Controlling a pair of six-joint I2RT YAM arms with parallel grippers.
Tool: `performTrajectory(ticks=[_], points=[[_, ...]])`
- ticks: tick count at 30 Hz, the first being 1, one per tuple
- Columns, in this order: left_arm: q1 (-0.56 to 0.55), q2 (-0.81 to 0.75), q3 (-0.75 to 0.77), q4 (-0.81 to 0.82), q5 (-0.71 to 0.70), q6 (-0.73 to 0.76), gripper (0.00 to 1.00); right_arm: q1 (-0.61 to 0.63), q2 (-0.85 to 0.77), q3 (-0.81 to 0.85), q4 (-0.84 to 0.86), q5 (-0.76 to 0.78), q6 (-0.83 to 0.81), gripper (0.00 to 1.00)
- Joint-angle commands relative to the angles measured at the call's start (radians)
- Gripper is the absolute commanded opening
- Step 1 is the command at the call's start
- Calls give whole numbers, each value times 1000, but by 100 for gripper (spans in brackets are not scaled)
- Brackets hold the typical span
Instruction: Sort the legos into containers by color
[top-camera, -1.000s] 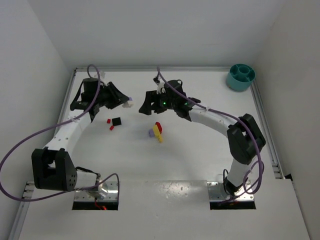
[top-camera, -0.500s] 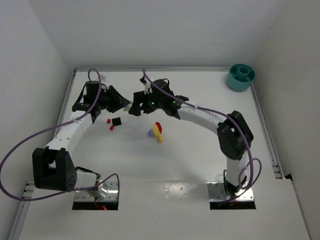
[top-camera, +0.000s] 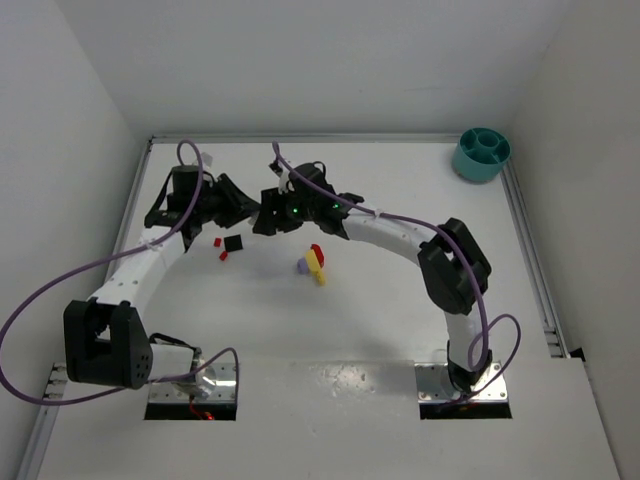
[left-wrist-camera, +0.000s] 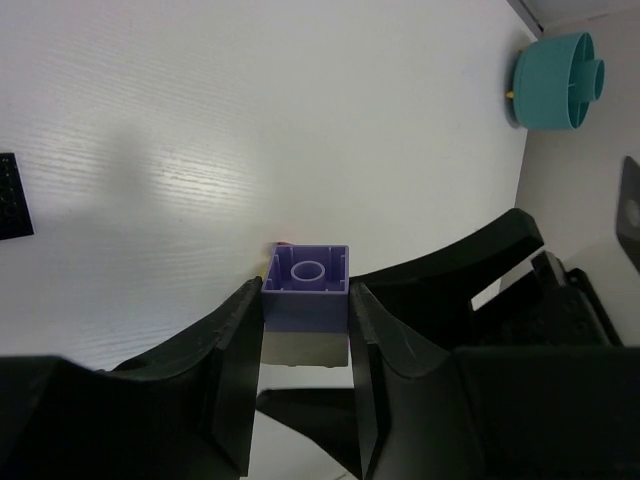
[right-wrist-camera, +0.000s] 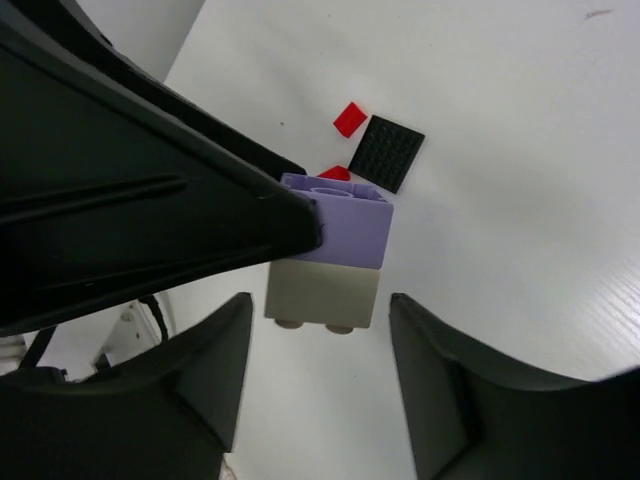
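A white table (top-camera: 400, 320) takes up the floor of the scene, its surface showing faint grain lines in the left wrist view; a plain white back wall (top-camera: 320, 70), left wall (top-camera: 50, 200) and right wall (top-camera: 595, 200) close it in; a thin metal right rail (top-camera: 535, 250) and left rail (top-camera: 133, 188) run along its side edges; a shiny left plate (top-camera: 226, 374) and right plate (top-camera: 430, 377) lie at the near edge, well apart.

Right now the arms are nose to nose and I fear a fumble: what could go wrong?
1. The right pincer stands open around the pale brick stuck to the purple brick that the left pincer grips; an off-centre close could knock either loose.
2. The two pincers sit very close together, so they may collide.
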Motion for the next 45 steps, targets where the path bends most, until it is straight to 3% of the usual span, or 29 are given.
performTrajectory(ticks=[1,3,6,9,10,14,29,32,41,45], points=[[-15,-39,-11,41,28,-16,0,7,0,36,16,4,21,53],[-15,-39,-11,41,29,-16,0,7,9,45,16,4,30,45],[-15,-49,-20,41,29,-16,0,7,9,55,7,24,30,45],[-15,-58,-40,51,29,-16,0,7,9,55,7,13,30,52],[-15,-58,-40,51,29,-16,0,7,9,64,7,13,30,59],[-15,-58,-49,51,19,-16,0,7,9,64,7,13,30,61],[16,-55,-77,69,-1,-16,0,7,-23,15,35,-30,10,10],[60,-21,-22,58,-10,-7,0,7,-61,-55,61,-40,10,5],[126,-19,26,58,-63,61,0,-4,-189,-257,67,-39,-74,4],[76,-19,7,9,-72,241,0,-43,-273,-258,-31,153,-264,4]])
